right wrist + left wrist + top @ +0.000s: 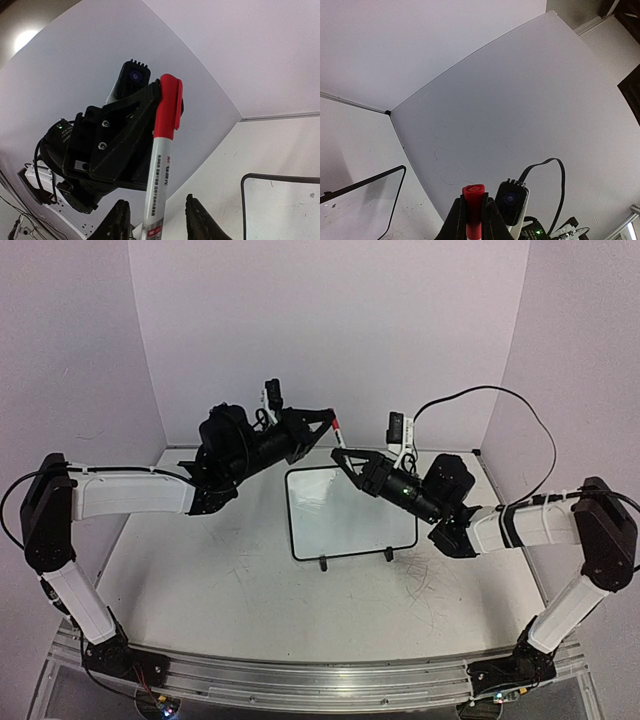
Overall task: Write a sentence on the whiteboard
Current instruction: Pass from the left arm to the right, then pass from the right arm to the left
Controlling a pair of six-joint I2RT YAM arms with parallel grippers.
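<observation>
Nothing has been written yet, as far as the pictures show. The whiteboard [328, 528] stands on the table [220, 590] in the middle of the overhead view, and its face looks blank. No red words show on it, nor on the corner of it at the lower left of the left wrist view. The marker [159, 165] is held in the air above the board's far edge, between the two arms, with its red cap [167, 107] on. The left gripper [325, 422] is clenched on the cap end; in its own wrist view the red tip pokes up between the two pressed fingers. The right gripper [343, 456] has its fingers [122, 220] on either side of the white barrel at the bottom of the right wrist view, with a gap on each side, so it is not gripping. By my reading this is a handover from the left gripper to the right. What is left is to take hold of the barrel, pull the cap off, bring the tip down to the board and write the whole sentence.
</observation>
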